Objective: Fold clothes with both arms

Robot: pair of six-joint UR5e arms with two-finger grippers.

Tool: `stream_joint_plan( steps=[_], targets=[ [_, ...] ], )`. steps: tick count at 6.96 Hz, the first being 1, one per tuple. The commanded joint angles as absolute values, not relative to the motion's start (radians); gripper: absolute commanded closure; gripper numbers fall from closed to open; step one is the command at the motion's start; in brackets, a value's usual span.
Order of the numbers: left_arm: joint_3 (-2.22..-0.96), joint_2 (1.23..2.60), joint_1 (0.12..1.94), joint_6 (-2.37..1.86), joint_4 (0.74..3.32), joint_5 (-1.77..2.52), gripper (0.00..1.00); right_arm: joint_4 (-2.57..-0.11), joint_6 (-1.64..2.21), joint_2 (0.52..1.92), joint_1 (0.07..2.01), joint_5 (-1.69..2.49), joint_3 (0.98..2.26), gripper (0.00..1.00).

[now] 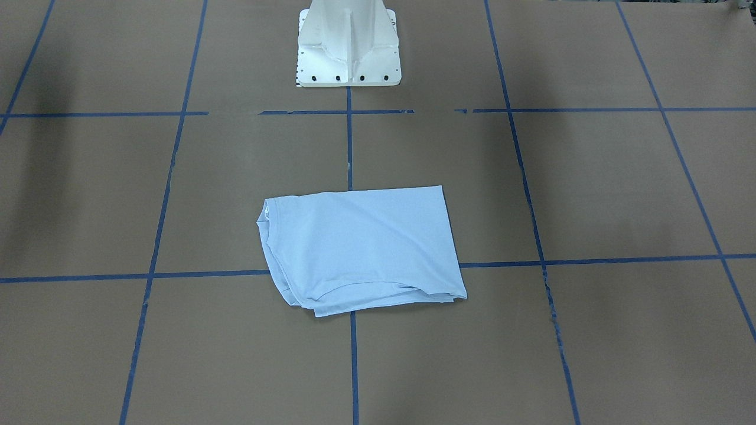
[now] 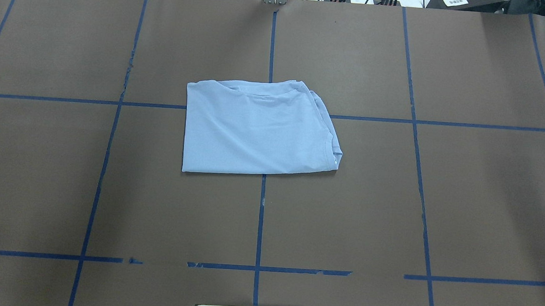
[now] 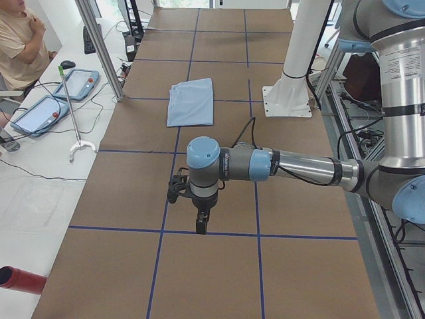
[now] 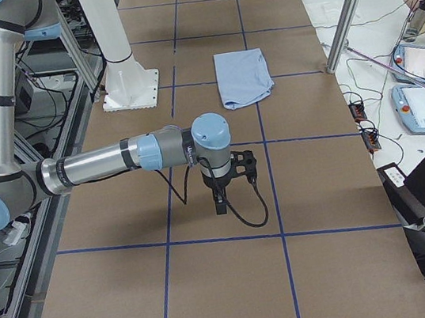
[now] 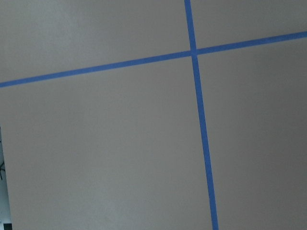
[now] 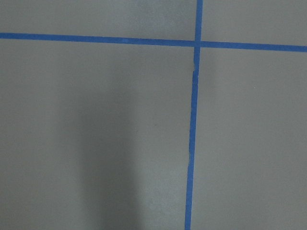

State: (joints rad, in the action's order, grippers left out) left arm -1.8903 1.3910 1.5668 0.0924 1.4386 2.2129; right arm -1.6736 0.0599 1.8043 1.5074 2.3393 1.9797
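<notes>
The light blue T-shirt lies folded into a rough rectangle on the brown table, collar edge toward the robot's right; its print is hidden. It also shows in the overhead view and both side views. My left gripper hangs over bare table far to the left of the shirt. My right gripper hangs over bare table far to the right of it. Both show only in side views, so I cannot tell whether they are open or shut. Both wrist views show only table and blue tape.
The white pedestal base stands at the robot's side of the table. Blue tape lines grid the table. A person, tablets and metal posts stand past the far table edge.
</notes>
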Motion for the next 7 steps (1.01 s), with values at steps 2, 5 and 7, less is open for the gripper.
stream_joint_plan(
  steps=[2,5,7],
  targets=[
    [-1.852,1.382,1.566,0.095,1.430,2.297,0.00,-1.671,0.060,1.805,1.506,2.342,1.977,0.00],
    [-1.832,1.378,1.566,0.095,1.436,2.322,0.00,-1.669,0.060,1.805,1.506,2.348,1.976,0.00],
    [-1.838,1.381,1.566,0.094,1.442,2.377,0.00,-1.666,0.061,1.805,1.506,2.350,1.976,0.00]
  ],
)
